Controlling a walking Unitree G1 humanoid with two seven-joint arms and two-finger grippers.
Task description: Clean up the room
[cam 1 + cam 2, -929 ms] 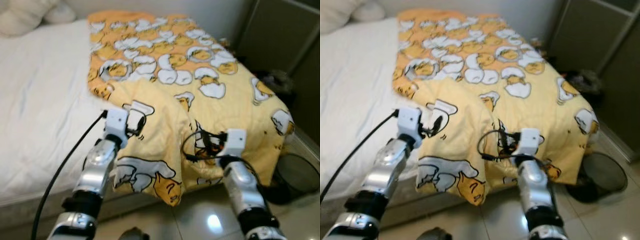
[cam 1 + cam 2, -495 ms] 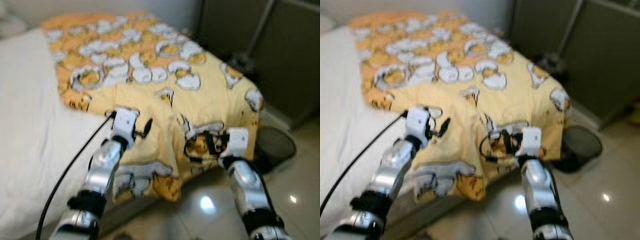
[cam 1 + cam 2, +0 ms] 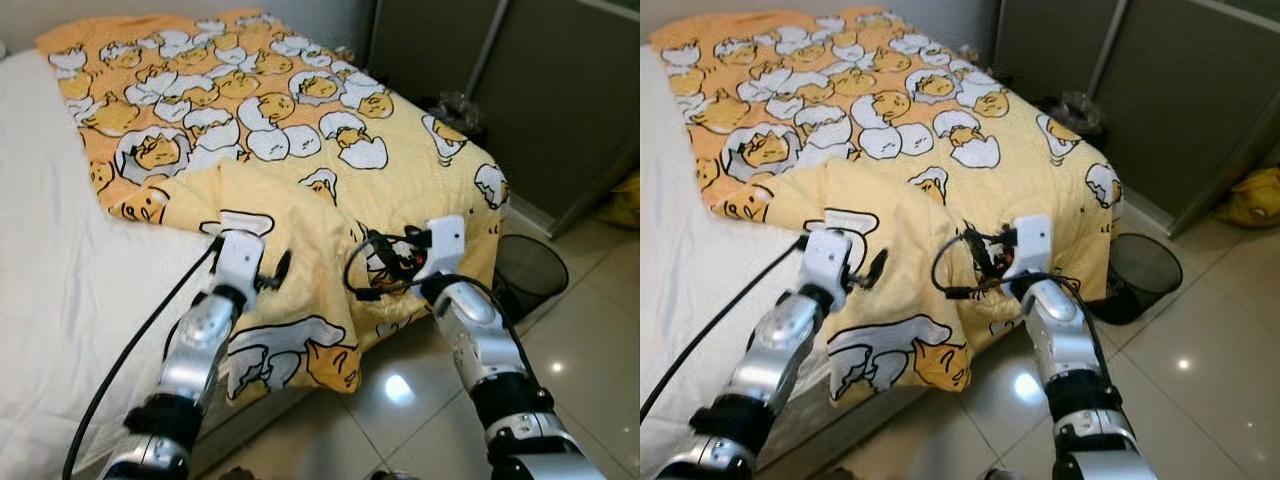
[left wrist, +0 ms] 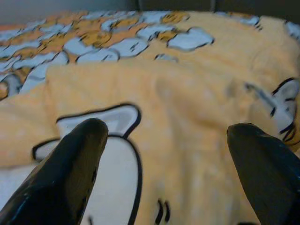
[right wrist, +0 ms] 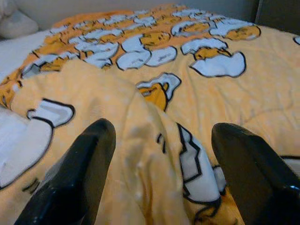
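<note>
I stand at the near corner of the bed [image 3: 60, 270], both arms stretched out over the yellow quilt [image 3: 300, 150] printed with ducklings and eggshells. The quilt covers the right half of the white mattress and spills over the near edge, where a fold hangs toward the tiled floor [image 3: 590, 340]. My left gripper [image 4: 168, 154] is just above the fold near the quilt's left border, its fingers spread wide with cloth between them. My right gripper [image 5: 159, 159] sits farther right, over a ridge of bunched fabric, its fingers also wide apart; whether either one touches the cloth I cannot say for sure. A dark mesh wastebasket [image 3: 530, 275] stands on the floor right of the bed, before the grey wardrobe doors [image 3: 560, 90].
</note>
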